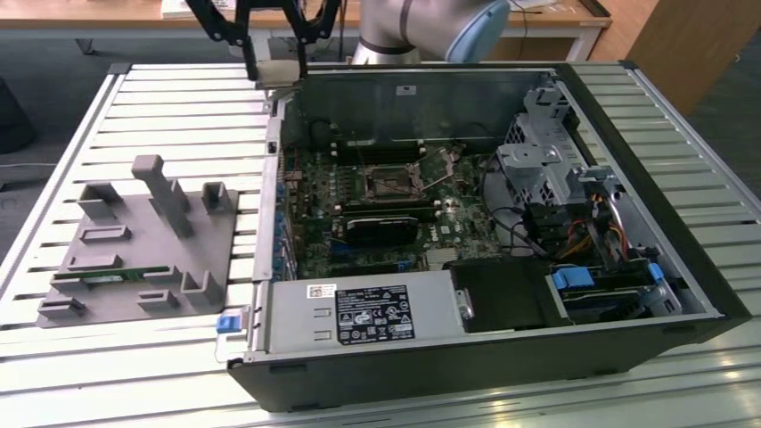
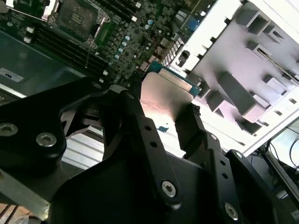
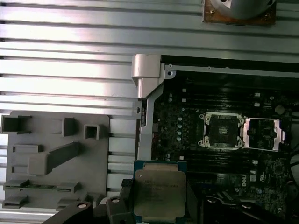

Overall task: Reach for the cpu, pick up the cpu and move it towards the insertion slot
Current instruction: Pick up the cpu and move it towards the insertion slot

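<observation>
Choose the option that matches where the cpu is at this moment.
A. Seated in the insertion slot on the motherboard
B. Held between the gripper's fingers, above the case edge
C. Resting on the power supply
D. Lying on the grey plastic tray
B: in both wrist views the cpu sits clamped in the gripper, while the insertion slot lies open and empty and the grey plastic tray holds no chip.

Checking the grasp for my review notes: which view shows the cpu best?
The first wrist view: the cpu faces the camera, its silvery top marked with print, held by the gripper. The second wrist view shows it tilted and glare-washed between the fingers. In the exterior view it is a small pale patch.
</observation>
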`<state>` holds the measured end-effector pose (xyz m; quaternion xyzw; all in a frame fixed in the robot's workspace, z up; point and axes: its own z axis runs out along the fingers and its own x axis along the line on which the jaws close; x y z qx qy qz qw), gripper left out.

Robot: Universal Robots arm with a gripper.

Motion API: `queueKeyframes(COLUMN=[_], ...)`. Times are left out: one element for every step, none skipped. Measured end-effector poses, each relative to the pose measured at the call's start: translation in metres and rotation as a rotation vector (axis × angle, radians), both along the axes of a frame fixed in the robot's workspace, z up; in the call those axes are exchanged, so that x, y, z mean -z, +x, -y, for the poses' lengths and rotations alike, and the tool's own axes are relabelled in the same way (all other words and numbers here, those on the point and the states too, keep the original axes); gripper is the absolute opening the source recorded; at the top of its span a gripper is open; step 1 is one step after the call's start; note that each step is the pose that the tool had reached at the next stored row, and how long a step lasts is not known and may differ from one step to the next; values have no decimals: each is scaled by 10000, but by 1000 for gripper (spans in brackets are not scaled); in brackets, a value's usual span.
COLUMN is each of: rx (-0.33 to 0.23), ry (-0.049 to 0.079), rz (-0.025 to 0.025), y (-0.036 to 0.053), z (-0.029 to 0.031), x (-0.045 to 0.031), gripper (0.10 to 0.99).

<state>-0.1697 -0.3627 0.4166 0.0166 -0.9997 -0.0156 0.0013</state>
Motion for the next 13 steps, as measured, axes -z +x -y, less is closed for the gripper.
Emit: queueKeyframes(rx=[0, 0, 0, 0, 1, 0, -1, 0, 0, 0, 0, 0, 0], ry=[0, 0, 0, 0, 0, 0, -1, 0, 0, 0, -1, 0, 0], rz=[0, 0, 0, 0, 0, 0, -1, 0, 0, 0, -1, 0, 0], y=[30, 59, 89, 121, 157, 188, 220, 252, 283, 315, 347, 382, 413], z=[-4, -8, -11, -15, -20, -25, -30, -37, -44, -50, -56, -61, -65], x=[0, 0, 0, 0, 0, 0, -1, 0, 0, 0, 0, 0, 0], gripper=[541, 541, 541, 541, 541, 541, 541, 541, 541, 541, 541, 541, 541])
